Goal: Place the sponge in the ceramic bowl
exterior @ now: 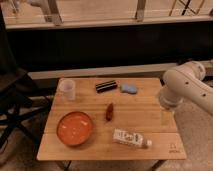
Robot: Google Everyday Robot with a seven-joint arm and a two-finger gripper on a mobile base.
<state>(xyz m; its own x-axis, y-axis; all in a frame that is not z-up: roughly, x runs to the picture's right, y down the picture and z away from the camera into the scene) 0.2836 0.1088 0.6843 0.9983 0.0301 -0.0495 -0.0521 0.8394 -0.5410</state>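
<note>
Sponge [129,89] lies at surface [145,117] rear, well apart from bowl [62,131]. Judged light, soft, compressible; grip across its narrow width. End effector out of view beyond arm [187,87]; state cannot be told.

Wooden table [150,119] on pale floor [196,131], dark wall [110,47] behind, black chair [12,100] left.

Cup [67,89], black bar [106,86], bottle [131,138] — wooden table [150,107]
</note>
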